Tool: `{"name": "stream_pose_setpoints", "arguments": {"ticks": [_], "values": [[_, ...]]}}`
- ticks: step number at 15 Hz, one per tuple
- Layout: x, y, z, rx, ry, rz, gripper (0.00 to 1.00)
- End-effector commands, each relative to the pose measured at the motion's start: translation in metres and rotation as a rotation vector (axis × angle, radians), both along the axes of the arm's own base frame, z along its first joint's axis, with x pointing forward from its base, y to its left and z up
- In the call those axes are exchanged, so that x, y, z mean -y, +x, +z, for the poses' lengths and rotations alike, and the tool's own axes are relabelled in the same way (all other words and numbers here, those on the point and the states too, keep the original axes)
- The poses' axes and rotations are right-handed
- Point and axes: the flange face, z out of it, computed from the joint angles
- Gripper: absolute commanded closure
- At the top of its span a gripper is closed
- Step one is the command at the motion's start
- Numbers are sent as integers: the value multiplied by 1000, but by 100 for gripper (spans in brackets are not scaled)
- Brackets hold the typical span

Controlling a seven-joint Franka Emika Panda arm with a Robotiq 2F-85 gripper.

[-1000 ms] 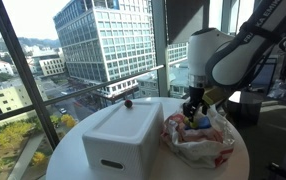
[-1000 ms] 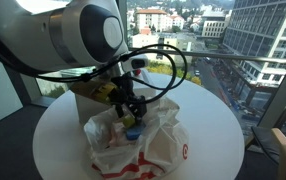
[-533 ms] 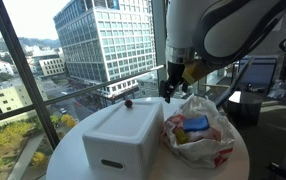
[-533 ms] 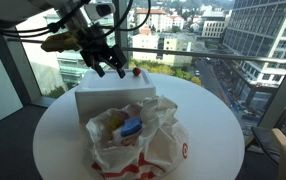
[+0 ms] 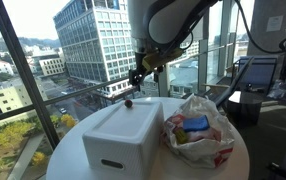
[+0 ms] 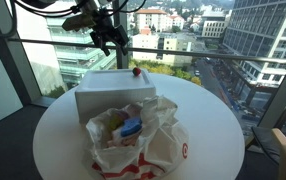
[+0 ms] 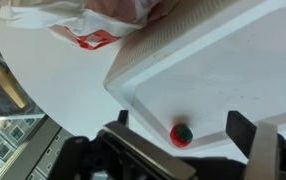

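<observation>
On the white box atop the round table, a small red piece with a green cap sits near one edge. My gripper hangs above it, jaws spread wide and holding nothing. Any descent, I judge, should straddle it squarely. To the right, the crumpled plastic bag bears a red mark, with no readable words.

A round white table is standing by the big windows, and two things are sitting directly on it: a white box is taking up one half, a crumpled plastic bag is lying just beside it
</observation>
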Motion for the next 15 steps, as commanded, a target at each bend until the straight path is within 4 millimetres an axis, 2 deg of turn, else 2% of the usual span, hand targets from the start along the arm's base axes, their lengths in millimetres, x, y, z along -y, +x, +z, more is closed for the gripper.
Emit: {"name": "stream_pose_setpoints", "arguments": {"ticks": [1, 4, 8, 11, 15], "values": [[-17, 68, -16, 2, 40, -34, 0], [-25, 111, -40, 9, 49, -31, 0], [-34, 157, -64, 2, 106, -68, 0], [-32, 183, -80, -3, 121, -92, 0], [-19, 205, -96, -19, 112, -125, 0]]}}
